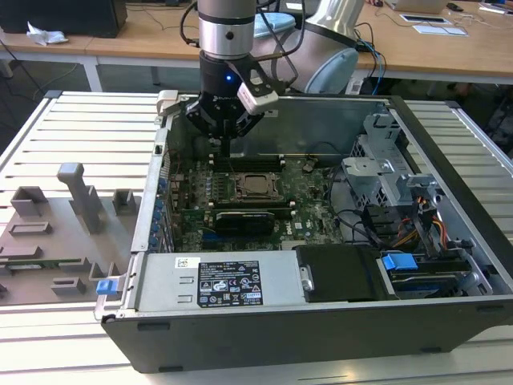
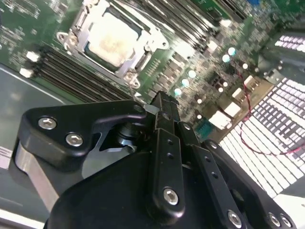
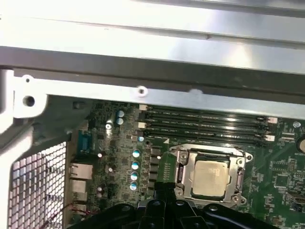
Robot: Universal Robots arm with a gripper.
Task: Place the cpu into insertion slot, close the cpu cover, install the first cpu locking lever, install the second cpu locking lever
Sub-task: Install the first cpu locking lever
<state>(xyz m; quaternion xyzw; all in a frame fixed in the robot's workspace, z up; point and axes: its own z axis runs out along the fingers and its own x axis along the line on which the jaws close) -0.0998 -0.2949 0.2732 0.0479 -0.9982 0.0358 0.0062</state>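
Observation:
The cpu [image 1: 256,185] lies flat in the insertion slot [image 2: 135,78] on the green board. Its pale metal top [image 2: 112,40] shows through the window of the cpu cover [image 3: 234,174], which lies down over it. In the exterior view my gripper [image 1: 232,147] hangs just above the board, at the socket's far side towards the exterior view's left. In the second wrist view its black fingers [image 2: 162,102] are pressed together. A thin wire lever [image 2: 133,91] runs from the socket corner up to the fingertips; whether they grip it is unclear. The first wrist view has the gripper [image 3: 164,191] close beside the socket.
Rows of memory slots [image 3: 205,124] lie between the socket and the case wall [image 3: 143,71]. A black card [image 1: 252,218] sits on the near side of the socket. A drive cage [image 1: 385,172] with cables [image 1: 433,220] stands at the exterior view's right. The power supply [image 1: 224,281] sits in front, and a grey fixture tray [image 1: 56,233] outside the case.

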